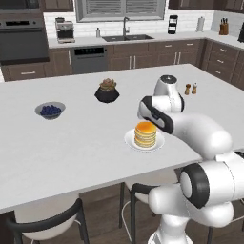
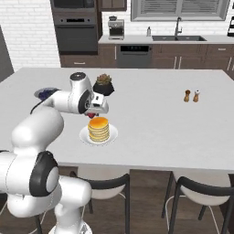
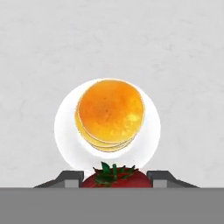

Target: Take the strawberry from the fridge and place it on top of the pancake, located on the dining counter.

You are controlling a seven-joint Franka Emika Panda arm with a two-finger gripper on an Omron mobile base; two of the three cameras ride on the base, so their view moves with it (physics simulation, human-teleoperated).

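My gripper (image 3: 114, 180) is shut on the strawberry (image 3: 116, 178), a red berry with green leaves held between the two dark fingertips (image 3: 70, 177). Below it, a little ahead of the berry, lies the pancake (image 3: 110, 113), a golden stack on a white plate (image 3: 65, 131). From the right base view the gripper (image 2: 94, 113) hangs just behind and left of the pancake (image 2: 98, 128), above the dining counter (image 2: 160, 128). In the left base view the pancake (image 1: 145, 134) sits near the counter's front edge, right beside my forearm. The fridge is out of view.
A dark bowl with brownish contents (image 1: 106, 91) stands behind the pancake, and a bowl of blueberries (image 1: 50, 110) sits further left. Two small shakers (image 2: 191, 96) stand at the right. Dark stools (image 2: 196, 192) are tucked under the counter's near edge.
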